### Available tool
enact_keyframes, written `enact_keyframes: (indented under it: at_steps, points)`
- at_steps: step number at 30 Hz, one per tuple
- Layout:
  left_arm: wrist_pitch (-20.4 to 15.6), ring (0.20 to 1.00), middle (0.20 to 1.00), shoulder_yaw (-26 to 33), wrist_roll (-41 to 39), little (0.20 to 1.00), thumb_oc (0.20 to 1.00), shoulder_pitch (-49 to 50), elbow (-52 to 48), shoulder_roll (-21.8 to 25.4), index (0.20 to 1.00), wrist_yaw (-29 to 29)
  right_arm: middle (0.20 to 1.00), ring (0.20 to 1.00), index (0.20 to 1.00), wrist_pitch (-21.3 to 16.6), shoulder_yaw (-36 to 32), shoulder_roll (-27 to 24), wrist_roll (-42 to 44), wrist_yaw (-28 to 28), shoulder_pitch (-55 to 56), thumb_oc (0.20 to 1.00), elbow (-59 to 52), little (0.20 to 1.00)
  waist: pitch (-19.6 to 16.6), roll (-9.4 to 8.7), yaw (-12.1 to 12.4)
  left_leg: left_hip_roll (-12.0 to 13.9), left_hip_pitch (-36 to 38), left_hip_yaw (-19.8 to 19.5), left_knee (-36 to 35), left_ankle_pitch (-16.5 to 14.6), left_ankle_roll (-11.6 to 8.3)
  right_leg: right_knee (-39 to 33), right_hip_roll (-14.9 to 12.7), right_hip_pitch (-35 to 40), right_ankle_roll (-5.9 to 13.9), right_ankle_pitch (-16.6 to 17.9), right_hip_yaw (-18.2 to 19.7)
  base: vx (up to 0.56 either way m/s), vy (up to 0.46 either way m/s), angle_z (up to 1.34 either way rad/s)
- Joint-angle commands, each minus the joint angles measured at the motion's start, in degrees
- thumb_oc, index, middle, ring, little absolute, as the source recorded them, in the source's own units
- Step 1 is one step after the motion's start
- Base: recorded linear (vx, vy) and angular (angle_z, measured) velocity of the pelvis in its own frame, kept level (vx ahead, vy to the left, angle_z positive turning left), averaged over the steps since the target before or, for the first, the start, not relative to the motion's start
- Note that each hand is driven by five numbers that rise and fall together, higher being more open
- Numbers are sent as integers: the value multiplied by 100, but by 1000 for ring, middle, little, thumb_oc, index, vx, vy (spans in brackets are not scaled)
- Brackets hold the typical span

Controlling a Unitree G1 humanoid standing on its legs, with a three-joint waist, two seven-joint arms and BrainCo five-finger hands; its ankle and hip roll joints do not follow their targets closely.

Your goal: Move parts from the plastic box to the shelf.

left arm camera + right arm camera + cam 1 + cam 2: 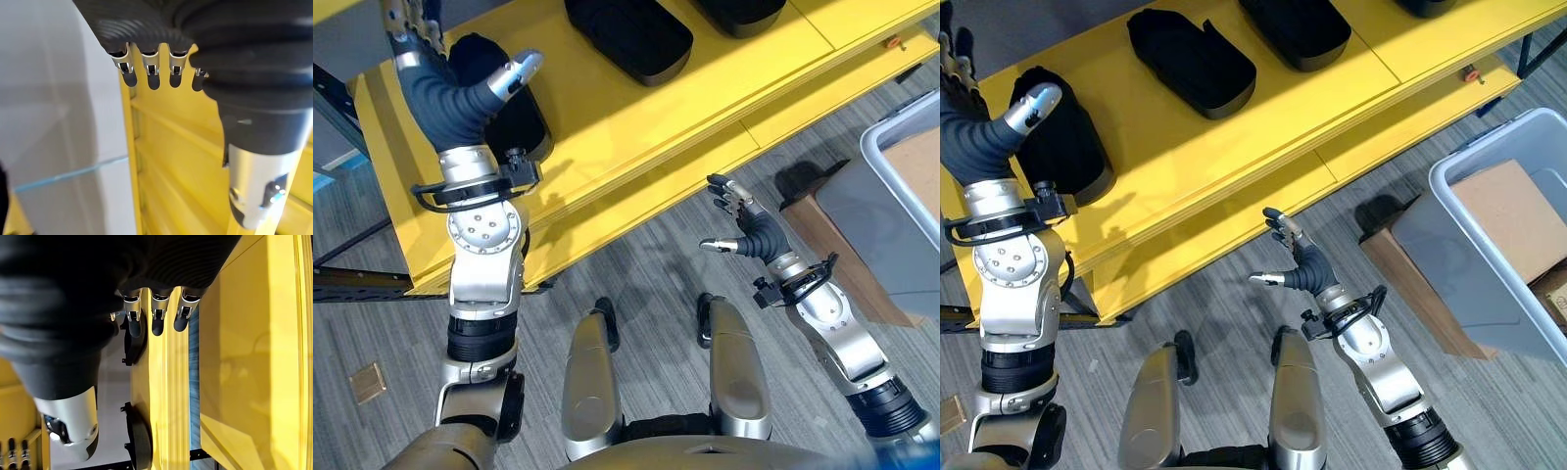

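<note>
Nearest the yellow shelf's (pixel 1234 157) front edge, over the grey floor, the right hand (pixel 1304 264) hangs with its fingers spread and relaxed and its thumb out to the side, holding nothing. On that hand's right stands the plastic box (pixel 1474 264), grey-blue, with a brown cardboard sheet (pixel 1508 215) lying inside it; a flat cardboard piece (pixel 1410 274) lies on the floor against the box's side toward the shelf. Farther in, on the shelf's top board, black parts sit in a row: one part (pixel 1062 137) at the left end, a second part (pixel 1190 59) beside it, a third and a fourth part (pixel 1298 29) beyond. The left hand (pixel 984 122) is raised over the shelf's left end just beside the first part, fingers straight and thumb standing free, gripping nothing.
</note>
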Motion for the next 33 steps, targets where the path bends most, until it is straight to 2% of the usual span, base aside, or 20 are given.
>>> enact_keyframes:
  at_steps: [1, 7, 12, 14, 16, 20, 23, 26, 27, 33]
  points:
    - [-346, 1000, 1000, -15, -631, 1000, 1000, 447, -514, -210, 1000, -389, 1000, 1000, 1000, -398, -85, 41, 59, 38, -166, 1000, -372, 1000, -233, 205, -51, 474, 848, -261, -818, 1574, -699, 44, -354, -107, 834, 2141, 690, 0, 0, 0]
    - [-249, 1000, 1000, -177, -1441, 1000, 1000, 1715, -677, -574, 1000, -923, 1000, 1000, 1000, -442, -298, 54, -138, 9, -200, 1000, -474, 1000, -233, 373, 20, 575, 1244, -234, -1164, 1670, -664, -203, -199, 304, 699, 2108, 600, 16, -29, 0]
    - [-113, 1000, 1000, -458, -1905, 1000, 1000, 2715, -571, -629, 1000, -1389, 1000, 1000, 1000, -535, -609, -17, -550, -22, -197, 1000, -728, 1000, -233, 462, 135, 454, 1696, -155, -1645, 1726, -300, -675, -151, 911, 565, 2183, 380, 7, -25, 11]
    - [-82, 1000, 1000, -466, -1904, 1000, 1000, 2881, -552, -573, 1000, -1502, 1000, 1000, 1000, -565, -726, -19, -718, -48, -209, 1000, -790, 1000, -293, 486, 177, 436, 1840, -113, -1840, 1740, -213, -900, -100, 1109, 540, 2237, 273, 37, -58, 9]
    - [-52, 1000, 1000, -494, -1994, 1000, 1000, 3163, -486, -653, 1000, -1665, 1000, 1000, 1000, -605, -858, 0, -978, -112, -303, 1000, -803, 1000, -454, 501, 282, 382, 2014, -2, -2139, 1708, -6, -1281, 69, 1379, 441, 2316, 140, 51, -98, 12]
    - [-43, 1000, 1000, -420, -1788, 1000, 1000, 3325, -516, -626, 1000, -1775, 1000, 1000, 1000, -635, -960, -48, -1195, -157, -404, 1000, -619, 1000, -584, 458, 384, 344, 2158, 59, -2383, 1684, 82, -1547, 176, 1582, 358, 2335, 78, 51, -75, 0]
    - [-40, 1000, 1000, -481, -1916, 1000, 1000, 3558, -432, -657, 1000, -1930, 1000, 1000, 1000, -658, -784, -158, -1346, -299, -860, 1000, 254, 1000, -841, 418, 600, 279, 2452, 138, -3006, 1592, 252, -2026, 308, 1866, 223, 2296, 16, 86, -81, 3]
    - [-36, 1000, 1000, -478, -1938, 1000, 1000, 3591, -433, -675, 1000, -1949, 1000, 1000, 1000, -668, -737, -164, -1322, -338, -962, 1000, 445, 1000, -903, 415, 642, 277, 2472, 151, -3121, 1596, 280, -2088, 334, 1874, 200, 2289, 8, 33, -41, -10]
    - [-6, 1000, 1000, -455, -1980, 1000, 1000, 3670, -470, -665, 1000, -1978, 1000, 1000, 1000, -663, -494, -193, -1285, -416, -1354, 1000, 1006, 1000, -997, 373, 764, 247, 2503, 205, -3369, 1569, 320, -2316, 422, 1946, 151, 2245, -3, 16, -77, -3]
    - [5, 1000, 1000, -608, -2071, 1000, 1000, 3497, -476, -531, 1000, -2017, 1000, 1000, 1000, -618, 174, -176, -1235, -556, -2408, 1000, 2022, 1000, -716, 322, 985, 260, 2486, 234, -3428, 1572, 297, -2375, 410, 1964, 145, 2246, -9, -12, -49, -2]
